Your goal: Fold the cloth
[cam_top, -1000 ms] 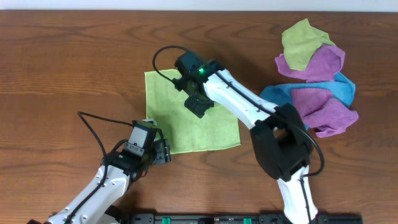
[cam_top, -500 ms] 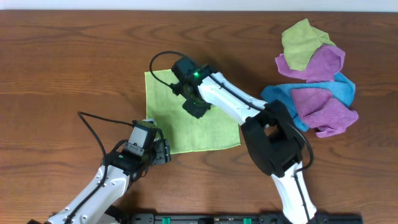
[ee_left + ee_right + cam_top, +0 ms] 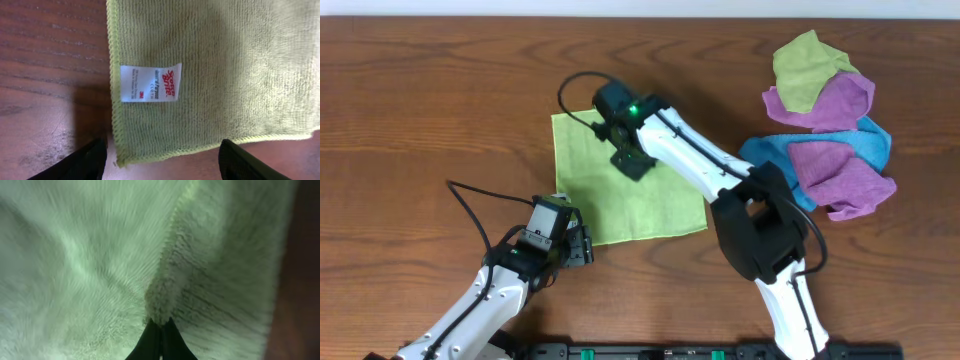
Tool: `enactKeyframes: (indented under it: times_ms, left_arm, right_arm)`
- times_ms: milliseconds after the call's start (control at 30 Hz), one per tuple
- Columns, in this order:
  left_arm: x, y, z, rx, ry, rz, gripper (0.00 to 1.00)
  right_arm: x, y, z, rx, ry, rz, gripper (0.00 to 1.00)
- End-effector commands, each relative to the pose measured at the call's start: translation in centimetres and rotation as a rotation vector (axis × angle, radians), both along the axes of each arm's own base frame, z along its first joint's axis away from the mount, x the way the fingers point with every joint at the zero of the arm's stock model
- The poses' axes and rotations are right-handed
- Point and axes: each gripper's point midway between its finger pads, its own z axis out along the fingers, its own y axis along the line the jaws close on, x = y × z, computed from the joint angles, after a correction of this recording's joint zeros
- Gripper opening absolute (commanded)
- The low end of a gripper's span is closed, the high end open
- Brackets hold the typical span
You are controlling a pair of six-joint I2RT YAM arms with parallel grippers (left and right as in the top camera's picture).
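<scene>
Shows one green cloth [image 3: 660, 205] spread flat on the wooden table [image 3: 420, 80], a little to the left of the heap of coloured rags [image 3: 830, 130]. Has the right gripper [image 3: 632, 160] down on the cloth's far part, on the half lying farther from the heap. Seen from the right wrist, finds the right fingers [image 3: 150, 342] clenched tip to tip, nipping a small raised pucker of the green pile, with the fabric drawn into ridges around it. Places the left gripper [image 3: 582, 248] at the cloth's near corner, the one farthest from the heap. Finds the left fingers [image 3: 85, 160] released and set wide apart, with the hemmed corner lying flat between them and no clear contact with either. Puts a white label [image 3: 150, 82] just inside that corner, beyond the fingertips.
</scene>
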Motion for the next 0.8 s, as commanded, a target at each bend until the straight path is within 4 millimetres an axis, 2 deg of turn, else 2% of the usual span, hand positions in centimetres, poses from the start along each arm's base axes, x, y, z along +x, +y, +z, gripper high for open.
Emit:
enactKeyframes:
  times_ms: [0,133,267,333,500,600,633,667,700,733,767]
  left_arm:
    - [-0.3,0.6,-0.5,0.023,0.017,0.009,0.73]
    - [-0.6,0.7,-0.6,0.028,0.028,0.010,0.72]
    - [-0.7,0.7,-0.6,0.028,0.036,0.016,0.72]
    - [-0.8,0.7,-0.6,0.028,0.037,0.016,0.72]
    - [-1.1,0.9,-0.8,0.032,0.054,0.024,0.72]
    - [-1.2,0.9,-0.8,0.029,0.061,0.034,0.73]
    - [-1.2,0.9,-0.8,0.026,0.063,0.040,0.73]
    - [-1.3,0.8,-0.8,0.019,0.066,0.043,0.73]
    - [-1.4,0.7,-0.8,0.014,0.071,0.041,0.73]
    - [-1.5,0.6,-0.9,0.007,0.076,0.038,0.73]
    - [-1.5,0.5,-0.9,0.002,0.079,0.037,0.73]
  right_arm:
    - [1.4,0.9,1.8,0.021,-0.060,-0.016,0.02]
    - [1.7,1.0,2.2,0.023,-0.072,-0.013,0.02]
    - [3.1,-0.3,2.4,-0.010,-0.122,-0.044,0.01]
    - [4.2,-1.2,2.6,-0.021,-0.148,-0.069,0.01]
    - [7.4,-5.3,2.8,-0.026,-0.185,-0.173,0.06]
    - [11.2,-9.4,3.5,-0.031,-0.295,-0.345,0.40]
    - [12.6,-11.1,3.9,-0.035,-0.345,-0.414,0.44]
    - [14.0,-13.2,4.2,-0.027,-0.388,-0.512,0.59]
    - [14.3,-14.4,4.3,-0.013,-0.390,-0.579,0.74]
    - [14.0,-15.3,4.2,-0.012,-0.373,-0.633,0.74]
    - [13.6,-15.7,4.0,-0.015,-0.354,-0.651,0.79]
